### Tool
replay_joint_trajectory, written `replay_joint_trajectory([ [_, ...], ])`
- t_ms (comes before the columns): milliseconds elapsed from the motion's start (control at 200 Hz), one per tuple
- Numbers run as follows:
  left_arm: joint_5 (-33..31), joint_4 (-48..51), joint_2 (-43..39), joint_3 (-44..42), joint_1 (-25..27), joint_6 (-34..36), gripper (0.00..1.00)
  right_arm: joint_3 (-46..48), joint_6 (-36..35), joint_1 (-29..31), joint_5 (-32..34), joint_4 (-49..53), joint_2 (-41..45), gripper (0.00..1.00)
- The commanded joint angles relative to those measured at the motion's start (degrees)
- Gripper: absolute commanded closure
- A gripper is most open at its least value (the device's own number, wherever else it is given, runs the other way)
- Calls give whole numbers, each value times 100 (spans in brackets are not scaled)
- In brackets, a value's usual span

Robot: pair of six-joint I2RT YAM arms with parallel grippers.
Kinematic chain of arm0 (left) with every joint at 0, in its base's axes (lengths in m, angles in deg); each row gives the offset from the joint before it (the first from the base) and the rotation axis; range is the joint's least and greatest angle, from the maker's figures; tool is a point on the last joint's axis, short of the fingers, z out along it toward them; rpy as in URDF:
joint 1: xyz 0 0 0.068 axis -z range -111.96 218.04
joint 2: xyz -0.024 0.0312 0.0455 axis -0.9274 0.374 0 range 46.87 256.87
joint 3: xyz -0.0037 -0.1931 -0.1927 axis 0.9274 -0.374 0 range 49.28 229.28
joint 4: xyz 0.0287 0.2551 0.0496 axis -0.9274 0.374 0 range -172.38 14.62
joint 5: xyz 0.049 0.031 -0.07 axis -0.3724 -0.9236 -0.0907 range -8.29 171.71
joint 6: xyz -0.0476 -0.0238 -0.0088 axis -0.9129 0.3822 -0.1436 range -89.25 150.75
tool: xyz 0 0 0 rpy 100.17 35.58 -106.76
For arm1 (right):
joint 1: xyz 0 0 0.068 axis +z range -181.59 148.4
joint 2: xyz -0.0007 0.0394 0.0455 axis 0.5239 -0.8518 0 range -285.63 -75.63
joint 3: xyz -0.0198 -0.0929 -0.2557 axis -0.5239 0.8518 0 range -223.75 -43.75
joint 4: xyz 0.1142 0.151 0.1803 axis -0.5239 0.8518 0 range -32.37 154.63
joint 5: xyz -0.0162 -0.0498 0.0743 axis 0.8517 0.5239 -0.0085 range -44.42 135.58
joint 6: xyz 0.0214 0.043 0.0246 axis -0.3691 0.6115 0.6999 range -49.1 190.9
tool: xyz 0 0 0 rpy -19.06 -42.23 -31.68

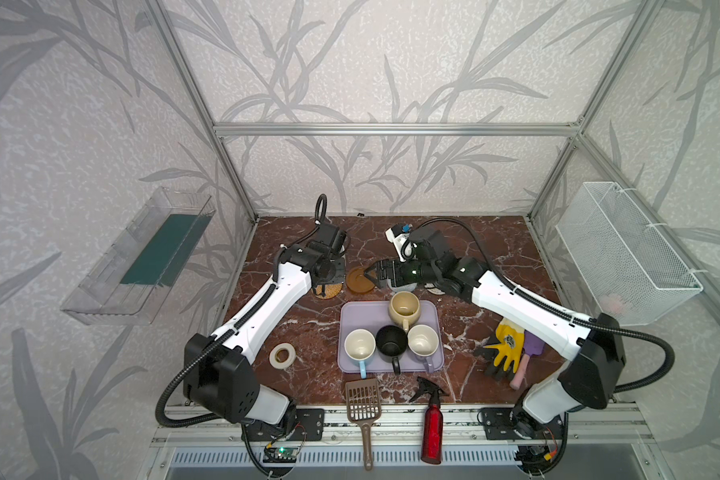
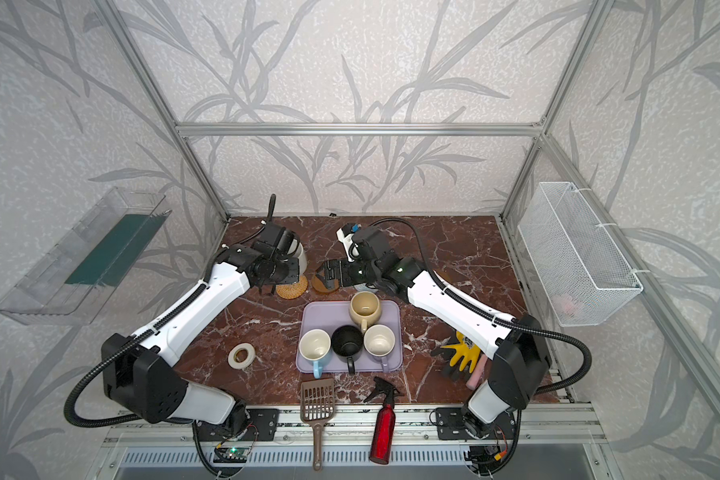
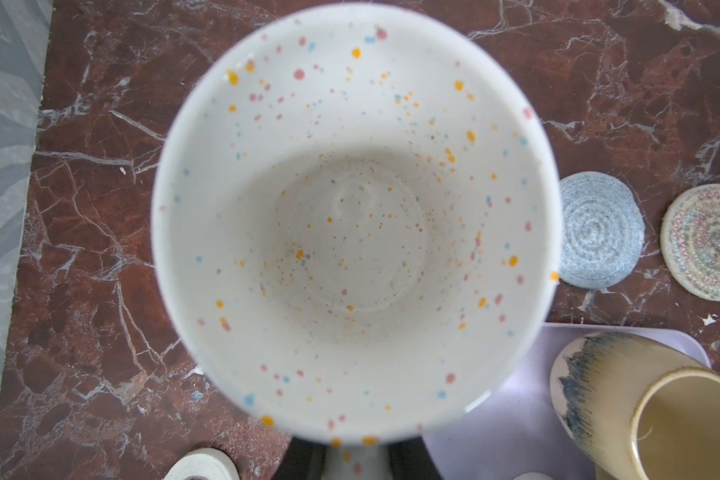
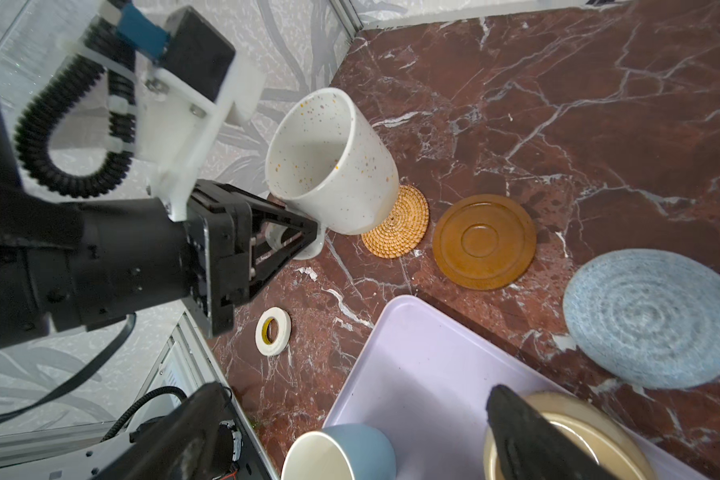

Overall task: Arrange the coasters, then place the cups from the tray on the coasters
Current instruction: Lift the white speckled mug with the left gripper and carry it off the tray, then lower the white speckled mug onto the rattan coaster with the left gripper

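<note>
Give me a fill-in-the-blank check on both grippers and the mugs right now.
The left gripper is shut on the speckled white ceramic mug by its ____.
That mug tilts at the edge of the round ____ woven rattan coaster.
The flat lavender plastic tray holds ____ mugs.
The right gripper is ____, near the smooth amber-brown disc coaster.
Missing: handle; golden; four; open.

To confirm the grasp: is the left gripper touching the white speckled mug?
Touching. The right wrist view shows the left gripper closed around the handle of the white speckled mug.
</note>
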Motion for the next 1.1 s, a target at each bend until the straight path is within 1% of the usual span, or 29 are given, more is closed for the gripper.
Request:
replay_joint_trajectory([
  [0, -66, -666, 35, -105, -186, 140, 100, -207, -27, 51, -204, 25, -220, 1],
  [45, -119, -830, 32, -256, -231, 123, 100, -242, -36, 59, -206, 30, -310, 1],
  [175, -24, -1257, 78, -583, -376, 136, 100, -340, -62, 78, -252, -15, -561, 1],
  [205, -69, -1342, 97, -629, -394, 168, 100, -366, -52, 78, -278, -31, -566, 1],
  [245, -163, -1445, 137, -675, -413, 194, 100, -406, -36, 86, -330, -57, -792, 1],
  [355, -214, -1580, 318, -760, -484, 355, 100, -439, 50, 86, -616, -217, -997, 1],
  [440, -310, -1635, 401, -841, -497, 392, 100, -431, 96, 86, -640, -286, -1102, 1],
  [650, -137, -2038, 563, -1094, -546, 415, 100, -555, 156, 86, -679, -297, -1328, 1],
  [875, -75, -1848, 796, -1042, -572, 376, 100, -540, 112, 82, -588, -244, -1357, 1],
  [1100, 6, -1931, 864, -1100, -581, 349, 100, -513, 88, 86, -575, -218, -1342, 1],
])
